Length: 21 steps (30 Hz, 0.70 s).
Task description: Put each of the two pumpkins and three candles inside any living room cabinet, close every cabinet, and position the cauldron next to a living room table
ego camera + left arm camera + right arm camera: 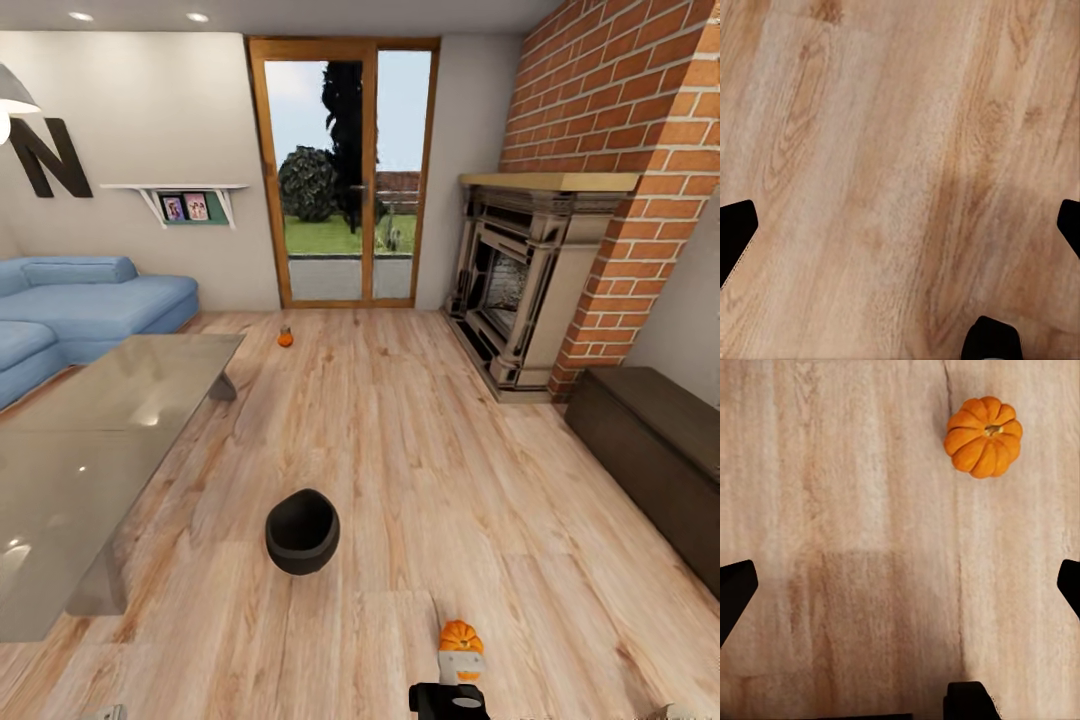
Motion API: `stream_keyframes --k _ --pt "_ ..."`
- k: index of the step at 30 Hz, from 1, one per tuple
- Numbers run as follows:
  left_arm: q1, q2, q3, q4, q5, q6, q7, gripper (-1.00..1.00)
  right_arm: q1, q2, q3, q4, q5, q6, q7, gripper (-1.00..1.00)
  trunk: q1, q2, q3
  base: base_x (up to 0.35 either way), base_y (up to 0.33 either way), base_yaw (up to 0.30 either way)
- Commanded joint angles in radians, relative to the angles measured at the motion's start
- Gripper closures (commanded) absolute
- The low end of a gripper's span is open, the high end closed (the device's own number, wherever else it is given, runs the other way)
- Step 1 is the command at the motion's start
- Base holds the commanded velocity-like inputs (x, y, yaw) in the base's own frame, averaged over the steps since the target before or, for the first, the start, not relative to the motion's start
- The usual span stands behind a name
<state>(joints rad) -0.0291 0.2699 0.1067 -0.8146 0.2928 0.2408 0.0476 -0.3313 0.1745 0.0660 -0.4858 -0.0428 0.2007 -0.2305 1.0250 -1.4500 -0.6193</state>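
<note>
Nearest the robot, at the bottom of the head view, the right tool hangs over bare floor with a pumpkin lying just ahead of it. From the right wrist camera that pumpkin sits stem-up on the planks, off to one side of the line between the fingers and apart from them; the dark fingertips at the frame edges stand wide, so the tool is released and holds nothing. The left tool is likewise spread over empty boards, gripping nothing.

A little further out the black cauldron stands on the floor, close to the near corner of the grey tabletop but not touching it — whether that already counts as next to it is a judgement call; I would say nearly.

To the right, the dark cabinet runs along the wall, its fronts apparently shut. Farthest away, a second pumpkin lies on the floor near the glass door, beyond the tabletop's far end.

Judging by this, the task is barely begun: both pumpkins are on the floor, nothing is stowed, and I can see no candles.
</note>
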Motion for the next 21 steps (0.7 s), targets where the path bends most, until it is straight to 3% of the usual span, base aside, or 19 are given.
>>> stream_keyframes --k 1,18,21 --pt "0.000 0.000 0.000 0.000 0.000 0.000 0.000 -1.00 0.000 0.000 0.000 0.000 0.000 0.000 0.000 -1.00 0.000 0.000 0.001 0.000 0.211 -0.159" --pt "0.000 -0.001 0.000 -0.004 0.003 0.004 -0.004 -1.00 0.000 0.000 0.006 -0.003 0.001 -0.003 0.000 -1.00 0.000 0.000 0.003 0.000 0.026 -0.037" --pt "0.000 -0.002 0.000 -0.064 0.005 0.042 -0.006 -1.00 -0.001 0.000 0.007 -0.011 0.000 -0.001 -0.001 -1.00 0.000 0.000 0.003 0.000 0.000 0.000"
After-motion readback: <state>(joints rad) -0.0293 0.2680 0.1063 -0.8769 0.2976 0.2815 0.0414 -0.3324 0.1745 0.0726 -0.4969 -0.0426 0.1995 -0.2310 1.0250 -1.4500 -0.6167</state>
